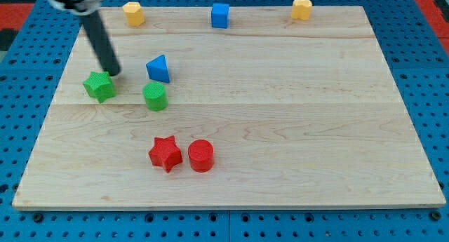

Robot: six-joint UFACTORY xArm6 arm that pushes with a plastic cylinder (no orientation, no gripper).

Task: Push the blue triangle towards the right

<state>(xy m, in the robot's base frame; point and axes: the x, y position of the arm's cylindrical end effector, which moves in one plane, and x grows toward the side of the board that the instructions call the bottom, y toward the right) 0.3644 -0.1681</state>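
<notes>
The blue triangle (pixel 158 68) lies on the wooden board (pixel 280 116) in its upper left part. My tip (pixel 114 73) touches the board to the left of the blue triangle, with a gap between them, and right at the upper right edge of the green star (pixel 99 85). The rod slants up to the view's top left. A green cylinder (pixel 155 96) sits just below the blue triangle.
A red star (pixel 165 153) and a red cylinder (pixel 200 156) sit side by side at the lower middle. Along the top edge stand a yellow block (pixel 133 13), a blue cube (pixel 220 15) and another yellow block (pixel 301 8).
</notes>
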